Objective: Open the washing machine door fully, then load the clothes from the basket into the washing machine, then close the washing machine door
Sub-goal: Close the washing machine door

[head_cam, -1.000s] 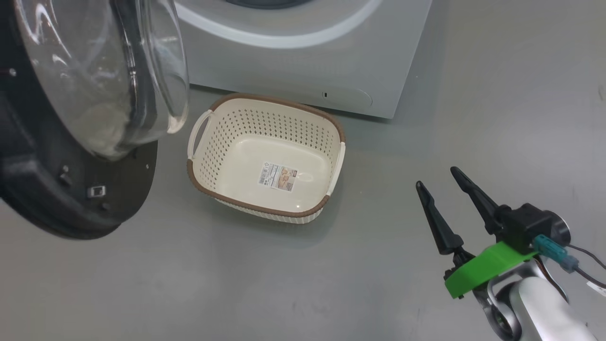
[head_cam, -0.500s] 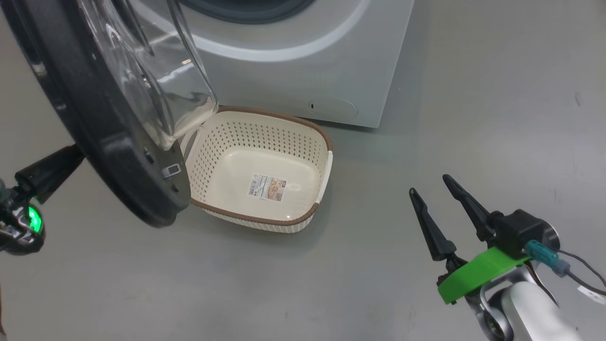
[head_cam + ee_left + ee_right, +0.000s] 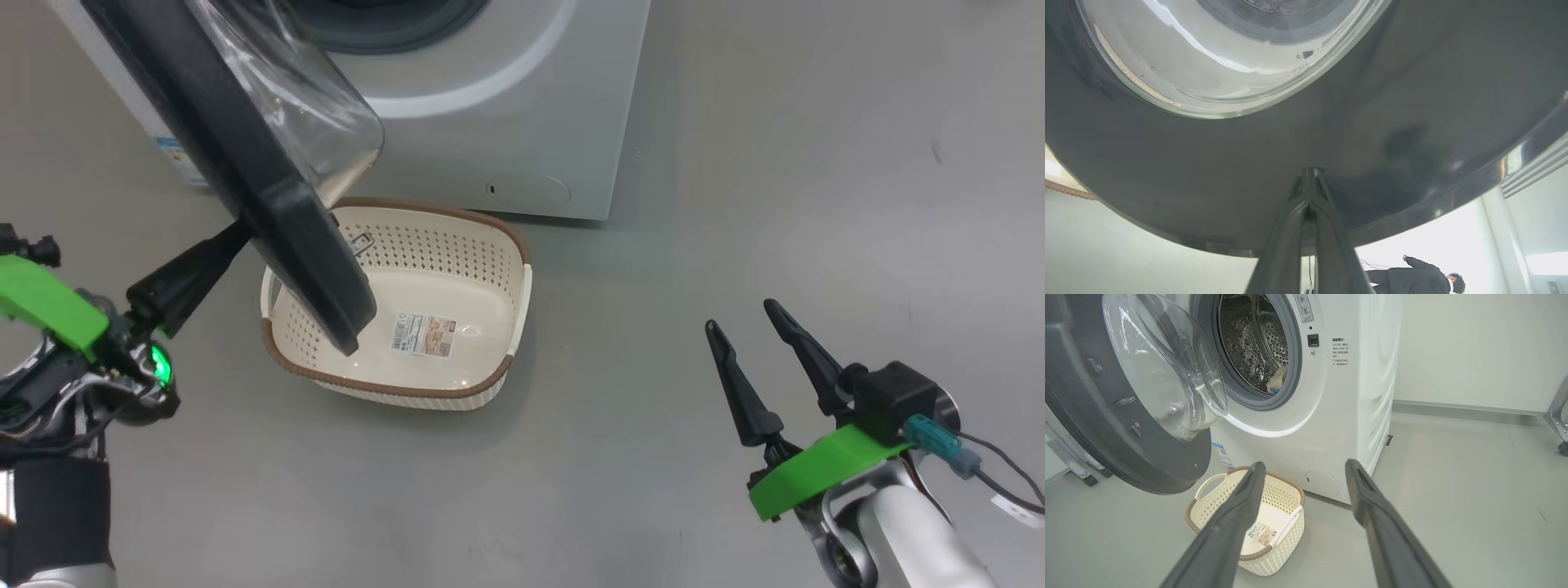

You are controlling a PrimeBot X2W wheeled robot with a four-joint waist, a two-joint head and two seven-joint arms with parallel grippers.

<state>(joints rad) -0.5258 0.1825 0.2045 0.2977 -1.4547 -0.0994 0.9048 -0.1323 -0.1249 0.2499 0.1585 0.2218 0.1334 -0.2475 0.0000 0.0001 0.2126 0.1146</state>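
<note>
The white washing machine stands at the top of the head view with its drum open. The washing machine door hangs edge-on over the left of the cream basket, which holds nothing but a label sticker. My left gripper is shut, its tips pressed against the door's black outer rim. My right gripper stands open over bare floor, right of the basket. In the right wrist view, pale yellow clothes with a blue cuff lie inside the steel drum, behind the half-open door.
A round service flap sits low on the machine's front. Grey floor spreads to the right and in front. A wheeled metal frame stands at the far right by the wall. A person stands far off in the left wrist view.
The door has swung round towards the machine, from broadside to edge-on. My shut left gripper has come into view behind it, against its outer face. The head camera shifted; the right gripper moved a little too.
</note>
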